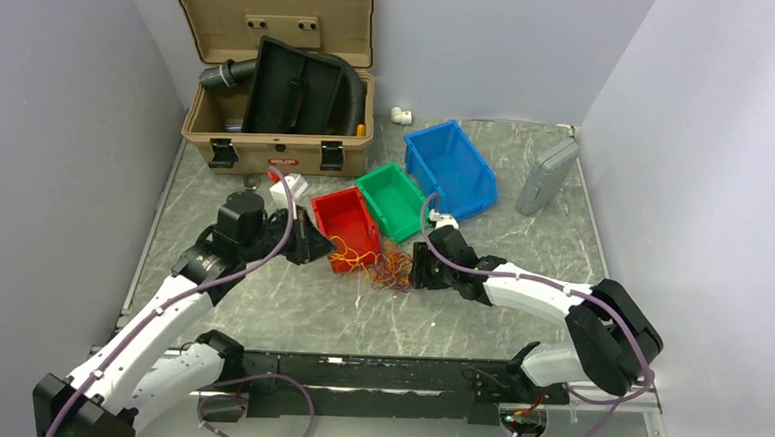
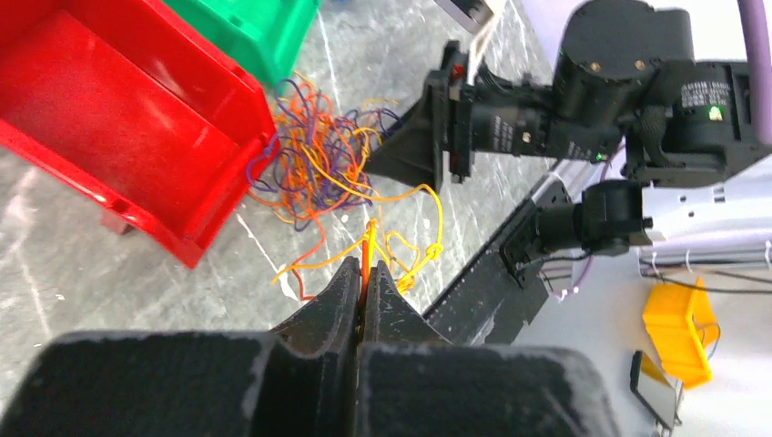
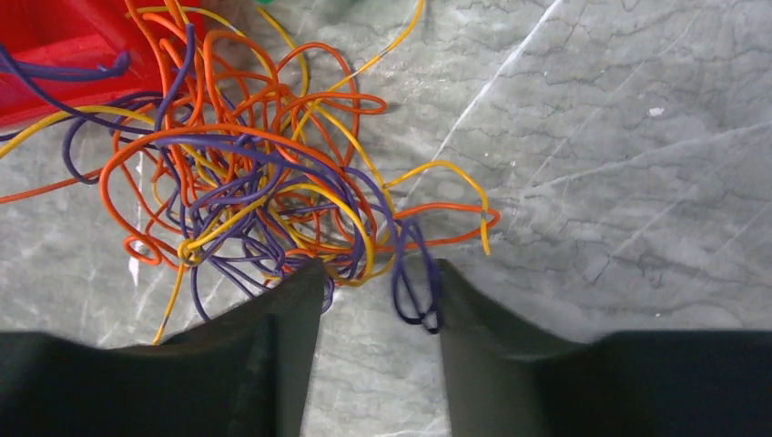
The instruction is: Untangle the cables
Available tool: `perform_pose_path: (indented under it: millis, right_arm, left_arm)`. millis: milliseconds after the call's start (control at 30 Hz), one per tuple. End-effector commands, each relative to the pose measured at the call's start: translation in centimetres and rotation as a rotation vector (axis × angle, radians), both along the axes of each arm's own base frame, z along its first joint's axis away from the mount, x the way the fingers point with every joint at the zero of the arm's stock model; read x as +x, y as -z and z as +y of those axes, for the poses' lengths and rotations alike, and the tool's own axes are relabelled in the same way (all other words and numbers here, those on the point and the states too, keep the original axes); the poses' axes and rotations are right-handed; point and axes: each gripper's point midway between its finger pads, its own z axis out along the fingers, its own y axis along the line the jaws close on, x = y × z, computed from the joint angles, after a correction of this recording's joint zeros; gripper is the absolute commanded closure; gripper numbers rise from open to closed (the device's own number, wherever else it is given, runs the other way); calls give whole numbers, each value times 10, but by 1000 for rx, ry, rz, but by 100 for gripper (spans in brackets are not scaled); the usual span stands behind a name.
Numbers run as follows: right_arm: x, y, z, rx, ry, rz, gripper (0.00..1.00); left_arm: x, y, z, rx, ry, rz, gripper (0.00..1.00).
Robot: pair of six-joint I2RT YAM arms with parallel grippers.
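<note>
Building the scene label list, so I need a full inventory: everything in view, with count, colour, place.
toolbox: 1, tan, lid open, back left of table
tray: 1, black, propped in the toolbox
corrugated hose: 1, black, in the toolbox
red bin: 1, red, centre
green bin: 1, green, right of red
blue bin: 1, blue, right of green
case: 1, grey, back right
fitting: 1, white, by back wall
cables: one tangle, strands uncountable, orange, yellow, purple, in front of red bin
table: 1, grey marbled
left gripper: 1, black, shut on one orange strand
right gripper: 1, black, open, at tangle's right side

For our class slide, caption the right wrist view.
Open right gripper at the edge of tangled cables on the table.
</note>
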Motion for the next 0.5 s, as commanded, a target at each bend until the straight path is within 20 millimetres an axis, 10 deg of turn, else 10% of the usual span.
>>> perform_pose_path:
  millis: [0, 133, 333, 467]
  right_arm:
    - [19, -19, 16, 78, 22, -71, 58]
    - [18, -34, 11, 99, 19, -127, 99]
    - [11, -78, -6, 124, -12, -279, 100]
    - [1, -104, -15, 139, -60, -354, 100]
  left_arm:
    - [-4, 7, -12, 34, 46, -16, 99]
    - [-11, 32, -14, 88, 70, 51, 98]
    - [-21, 52, -23, 157, 128, 90, 85]
    - [-22, 46, -32, 184, 152, 55, 40]
